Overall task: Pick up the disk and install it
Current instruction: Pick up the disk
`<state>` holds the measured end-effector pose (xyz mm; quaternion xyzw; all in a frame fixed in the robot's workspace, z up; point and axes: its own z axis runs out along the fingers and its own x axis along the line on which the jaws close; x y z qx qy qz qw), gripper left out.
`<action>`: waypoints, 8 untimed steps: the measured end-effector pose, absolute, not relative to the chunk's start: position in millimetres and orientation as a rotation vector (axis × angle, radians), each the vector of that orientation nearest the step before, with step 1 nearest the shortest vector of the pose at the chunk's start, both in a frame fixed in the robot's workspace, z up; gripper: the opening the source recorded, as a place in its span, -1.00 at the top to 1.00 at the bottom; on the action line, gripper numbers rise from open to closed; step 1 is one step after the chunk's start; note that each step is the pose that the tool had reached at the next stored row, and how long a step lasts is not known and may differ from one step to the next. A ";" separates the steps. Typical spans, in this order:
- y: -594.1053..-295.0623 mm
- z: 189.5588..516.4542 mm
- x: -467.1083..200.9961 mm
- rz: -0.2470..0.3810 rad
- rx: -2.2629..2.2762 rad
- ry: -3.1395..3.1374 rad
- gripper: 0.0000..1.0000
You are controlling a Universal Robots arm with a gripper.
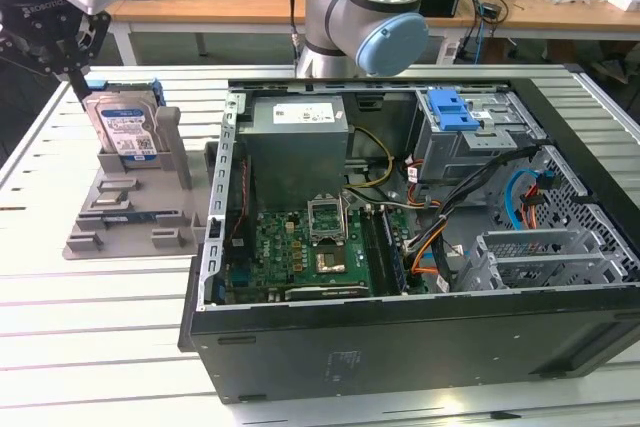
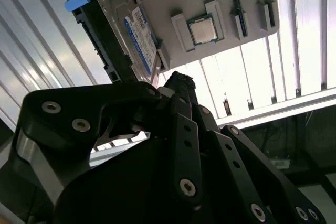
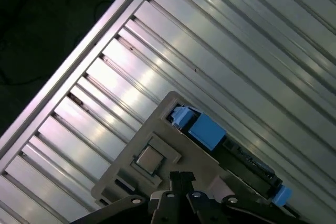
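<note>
The disk (image 1: pixel 125 127) stands upright on edge in the grey slotted holder stand (image 1: pixel 130 212) at the exterior view's left, its white-and-blue label facing forward and blue rails along its sides. My gripper (image 1: pixel 77 72) hangs just above and to the left of the disk's top edge, fingers drawn together to a point with nothing between them. In the second wrist view the gripper (image 2: pixel 177 77) sits close beside the disk (image 2: pixel 139 35). In the first wrist view the disk's (image 3: pixel 247 163) dark edge and blue rail lie past the gripper (image 3: pixel 179 176).
An open computer case (image 1: pixel 400 327) fills the middle and right of the slatted metal table (image 1: pixel 100 317). A grey drive cage with a blue latch (image 1: pixel 450 107) sits at its back right. The arm's base (image 1: pixel 360 7) stands behind the case. A processor chip (image 2: pixel 201 29) rests in the holder.
</note>
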<state>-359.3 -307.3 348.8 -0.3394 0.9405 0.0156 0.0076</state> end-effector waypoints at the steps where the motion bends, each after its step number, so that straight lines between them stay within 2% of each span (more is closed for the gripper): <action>1: -307.3 348.8 -359.3 0.049 -1.074 2.936 0.79; 8: -307.3 348.8 -359.3 0.050 -1.221 2.879 0.79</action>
